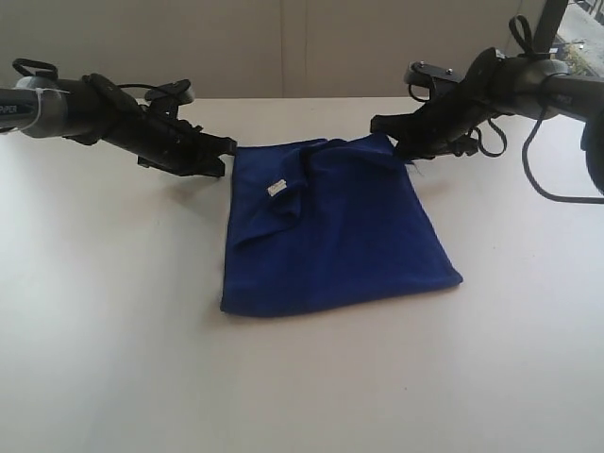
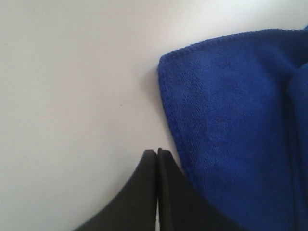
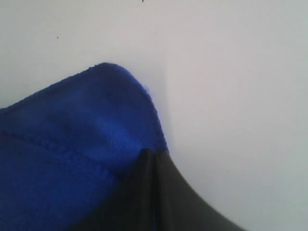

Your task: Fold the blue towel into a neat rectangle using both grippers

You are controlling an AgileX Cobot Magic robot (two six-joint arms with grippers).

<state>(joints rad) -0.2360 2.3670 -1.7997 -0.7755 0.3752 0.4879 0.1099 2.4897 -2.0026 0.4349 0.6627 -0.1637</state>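
The blue towel (image 1: 335, 231) lies on the white table, with a flap and small white tag (image 1: 276, 189) turned up near its far left. My left gripper (image 1: 225, 151) hovers just off the towel's far left corner. In the left wrist view it (image 2: 157, 152) is shut with nothing between the fingers, and the towel's hemmed edge (image 2: 169, 96) runs alongside it. My right gripper (image 1: 392, 135) is at the far right corner. There its (image 3: 154, 152) jaws are pressed together over the towel corner (image 3: 115, 91); the towel's edge is pinched between them.
The white table (image 1: 113, 330) stretches around the towel on all sides. Black cables (image 1: 538, 160) loop down from the right arm at the far right. A pale wall stands behind the table's far edge.
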